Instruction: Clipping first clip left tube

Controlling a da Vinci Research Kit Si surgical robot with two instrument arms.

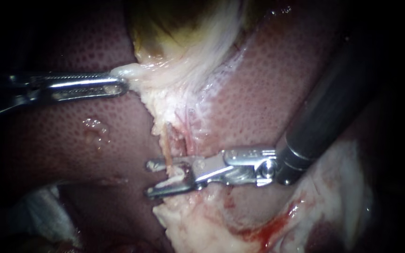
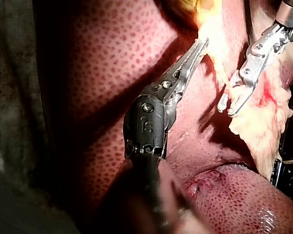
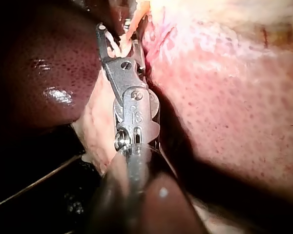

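Observation:
A thin orange-tan tube, the left tube (image 1: pixel 167 149), runs down from the gallbladder (image 1: pixel 183 42) beside a redder strand (image 1: pixel 183 140). My right instrument (image 1: pixel 154 178) comes in from the upper right. Its jaws stand open, one on each side of the left tube, with whitish tissue between them. In the right wrist view the tube (image 3: pixel 136 18) lies between those same jaws (image 3: pixel 121 30). My left instrument (image 1: pixel 120 84) is shut on a pale fold at the gallbladder's edge (image 1: pixel 128 71), and it holds that fold out to the left. The left wrist view shows its toothed jaws (image 2: pixel 201 45) on the yellowish tissue.
Mottled pink liver (image 1: pixel 268 84) lies on both sides of the tubes. Whitish fatty tissue (image 1: pixel 198 220) with a streak of blood (image 1: pixel 268 229) lies below the right instrument's jaws. White gauze (image 1: pixel 48 211) shows at the lower left.

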